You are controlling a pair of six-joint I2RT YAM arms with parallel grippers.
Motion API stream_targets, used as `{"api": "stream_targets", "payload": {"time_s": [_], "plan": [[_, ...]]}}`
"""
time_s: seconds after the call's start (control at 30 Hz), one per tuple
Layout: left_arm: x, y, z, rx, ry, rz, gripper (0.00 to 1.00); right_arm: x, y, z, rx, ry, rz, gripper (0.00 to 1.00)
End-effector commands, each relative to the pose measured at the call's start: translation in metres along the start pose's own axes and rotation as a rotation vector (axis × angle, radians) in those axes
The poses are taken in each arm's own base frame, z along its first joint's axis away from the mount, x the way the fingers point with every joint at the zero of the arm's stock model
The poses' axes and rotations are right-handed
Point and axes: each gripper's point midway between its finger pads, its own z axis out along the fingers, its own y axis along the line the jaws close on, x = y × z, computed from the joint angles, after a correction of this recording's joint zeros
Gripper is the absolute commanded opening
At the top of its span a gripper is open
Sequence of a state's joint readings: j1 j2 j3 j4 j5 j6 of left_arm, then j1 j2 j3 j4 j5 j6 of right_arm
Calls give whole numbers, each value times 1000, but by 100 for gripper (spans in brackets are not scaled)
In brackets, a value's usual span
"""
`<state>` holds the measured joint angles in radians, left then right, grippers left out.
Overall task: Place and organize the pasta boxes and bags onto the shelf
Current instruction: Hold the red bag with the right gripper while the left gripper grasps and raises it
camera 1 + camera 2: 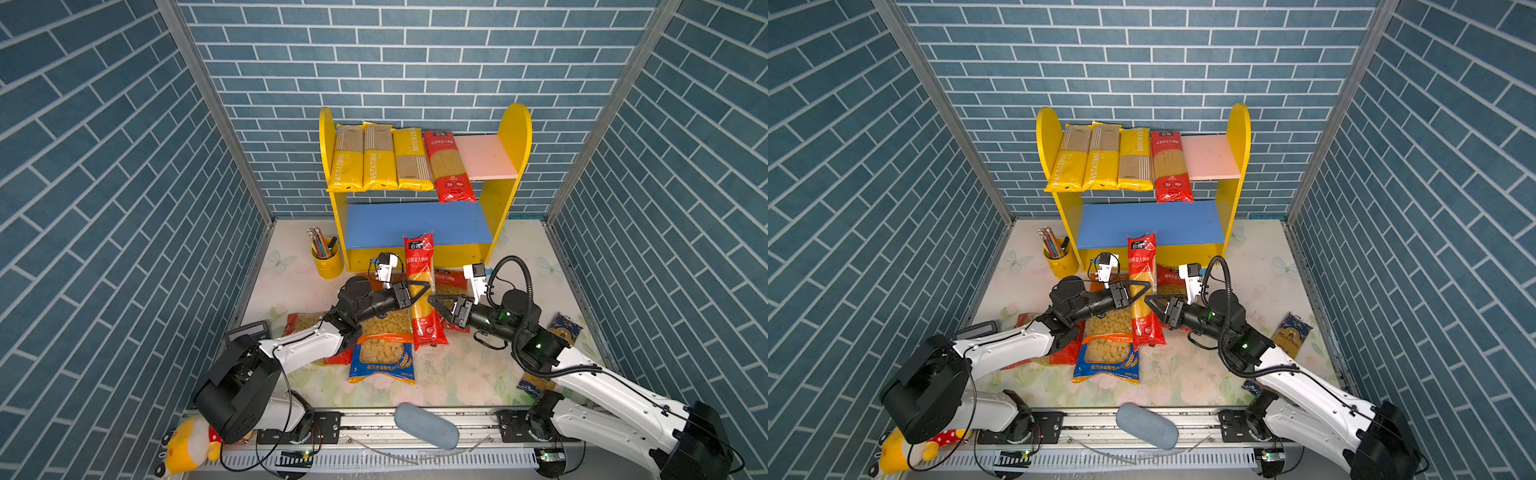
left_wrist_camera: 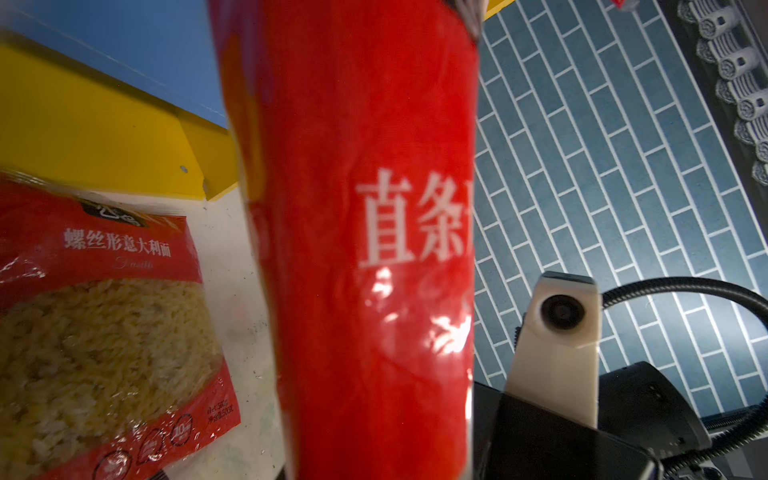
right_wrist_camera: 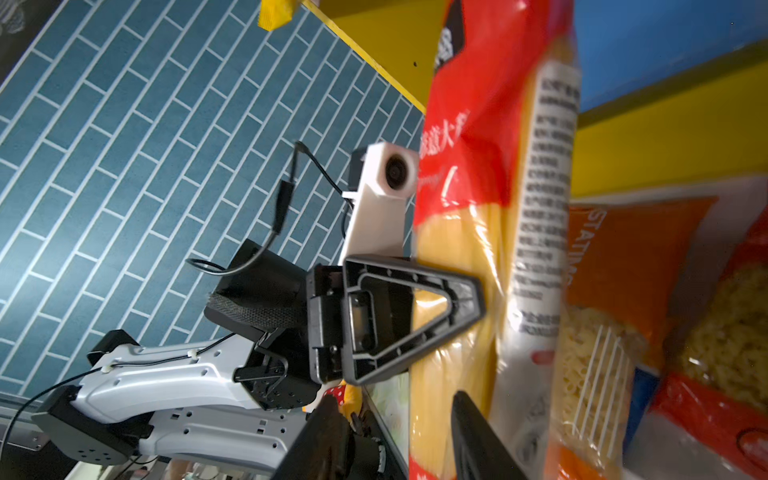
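Left jaws gripping one red spaghetti pack (image 1: 420, 266), right jaws parted, four packs (image 1: 378, 160) on shelf (image 1: 488, 160)

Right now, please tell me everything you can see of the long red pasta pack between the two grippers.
The red pasta pack is a long, narrow bag of shiny plastic, red at both ends with white lettering, clear in the middle over yellow spaghetti. It is held up in front of the shelf, its middle between the left gripper's fingers; the open right gripper is beside it.
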<state>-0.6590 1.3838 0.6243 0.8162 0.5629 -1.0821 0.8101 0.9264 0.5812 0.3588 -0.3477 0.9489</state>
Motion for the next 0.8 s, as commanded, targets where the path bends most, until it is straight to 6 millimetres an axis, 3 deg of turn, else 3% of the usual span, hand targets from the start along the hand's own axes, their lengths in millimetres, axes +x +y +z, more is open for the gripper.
{"api": "stream_targets", "payload": {"time_s": [0.0, 0.17, 0.33, 0.47, 0.77], "plan": [[-47, -67, -9, 150, -124, 147, 26, -7, 8, -4, -36, -67, -4, 58], [-86, -71, -29, 79, -233, 200, 26, 7, -10, -8, 44, -80, 5, 75], [-132, -74, -65, -1, -460, 228, 25, 20, -31, -5, 107, -102, 41, 81], [-139, -81, -62, 65, -503, 170, 24, 14, -29, 8, 66, -149, 61, 82], [-130, -78, -53, 76, -497, 120, 24, 4, -8, 38, -81, -215, 63, 81]]}}
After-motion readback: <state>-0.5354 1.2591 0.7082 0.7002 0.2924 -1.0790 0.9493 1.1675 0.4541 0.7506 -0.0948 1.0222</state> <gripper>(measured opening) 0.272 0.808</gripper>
